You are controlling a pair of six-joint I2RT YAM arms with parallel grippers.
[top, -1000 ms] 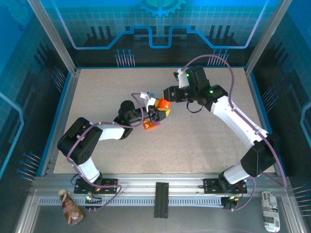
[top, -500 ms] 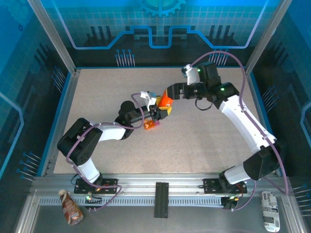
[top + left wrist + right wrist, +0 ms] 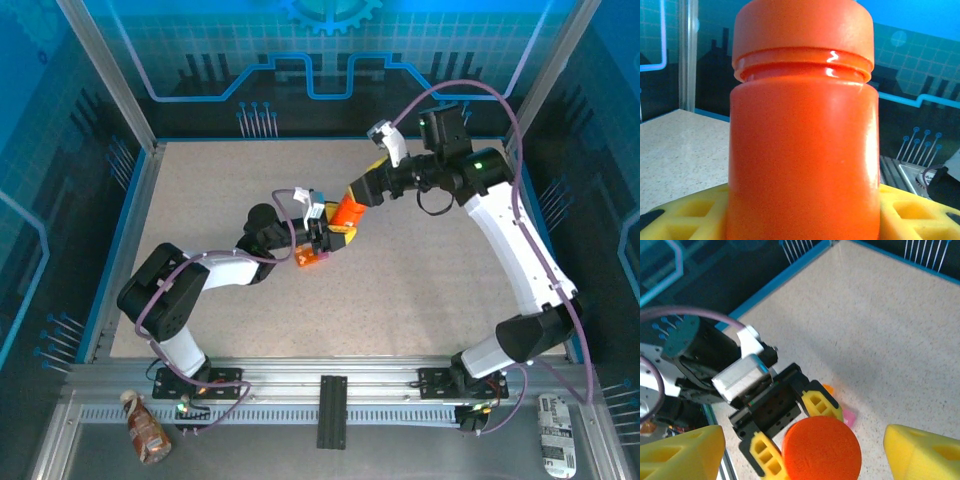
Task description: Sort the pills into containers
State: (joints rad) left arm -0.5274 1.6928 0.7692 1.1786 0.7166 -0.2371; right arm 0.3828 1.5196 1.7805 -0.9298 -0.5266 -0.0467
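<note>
Speckled desk (image 3: 200, 200), near its centre: my left claw (image 3: 328, 233) is clamped on the bottle (image 3: 346, 212). Its cap (image 3: 821, 447) points straight up into my right claw (image 3: 360, 193), jaws apart either side, not touching. The box (image 3: 311, 258) lies just beside the left claw, toward the near edge.

The orange bottle (image 3: 800, 150) is seen as smooth, glossy plastic, the left end effector's (image 3: 792, 432) yellow fingers (image 3: 821, 402) as matt, and the worktop (image 3: 420, 280) as matt, speckled and fine-grained.
</note>
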